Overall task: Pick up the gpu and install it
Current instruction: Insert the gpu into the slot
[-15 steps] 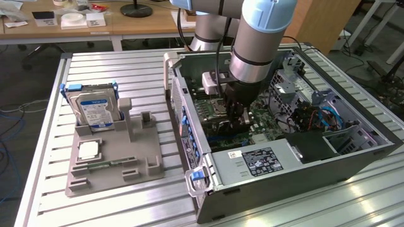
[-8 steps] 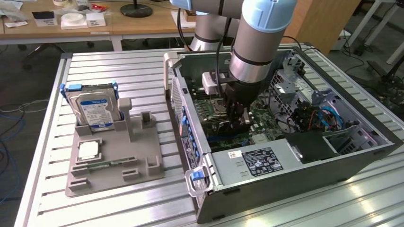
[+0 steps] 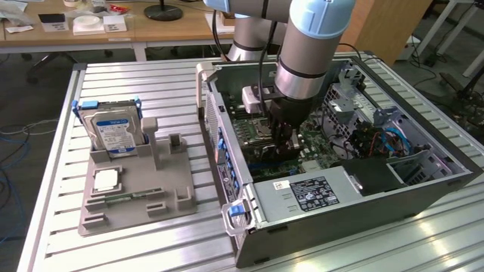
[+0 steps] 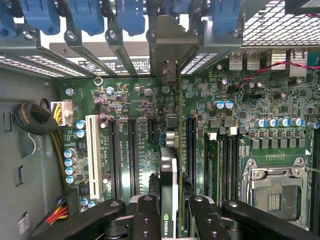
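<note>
- The hand is clamped on the gpu, one black finger on each flat face, gripping the card by its upper edge so it hangs edge-on beneath the wrist.
- The gpu is down inside the open computer case, upright over the motherboard. Its silver end bracket reaches up to the row of slot openings at the rear wall, among the blue retention clips.
- From the wrist view the card's lower edge runs along a gap between the black expansion slots. I cannot tell whether its contacts are already seated or just above the socket.
- To do this step well, I would judge the card must stay square to the board, its edge lined up along the whole slot, and the bracket tucked into its rear opening before any push. The press should be straight down and even. A tilt could bind the connector or scrape the capacitors near the white slot.
- In the exterior view the arm reaches straight down into the case, with the silver-grey power supply near the case's front edge.
- On the counter, on the exterior view's left, a grey fixture tray holds the hard drive standing upright, a square chip and a memory stick.
</note>
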Motion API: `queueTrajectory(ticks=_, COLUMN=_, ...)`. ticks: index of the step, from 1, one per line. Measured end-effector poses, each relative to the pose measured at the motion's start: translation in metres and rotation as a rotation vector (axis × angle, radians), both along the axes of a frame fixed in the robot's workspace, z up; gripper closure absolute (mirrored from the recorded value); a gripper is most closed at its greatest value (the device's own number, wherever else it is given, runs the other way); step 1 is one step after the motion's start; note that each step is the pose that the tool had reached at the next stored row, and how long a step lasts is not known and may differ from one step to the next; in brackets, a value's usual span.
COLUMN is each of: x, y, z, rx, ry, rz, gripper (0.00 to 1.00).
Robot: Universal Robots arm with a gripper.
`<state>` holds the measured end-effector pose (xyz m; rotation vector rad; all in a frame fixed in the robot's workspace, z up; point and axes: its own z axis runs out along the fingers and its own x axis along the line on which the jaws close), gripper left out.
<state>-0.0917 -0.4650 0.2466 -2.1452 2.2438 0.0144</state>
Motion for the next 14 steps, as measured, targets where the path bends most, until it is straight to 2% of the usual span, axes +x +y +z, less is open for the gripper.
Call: queueTrajectory(ticks=14, x=0.0000, y=0.0000, z=-0.0034, rx=-0.0003, ry=0.0001, rz=0.000, gripper=0.73)
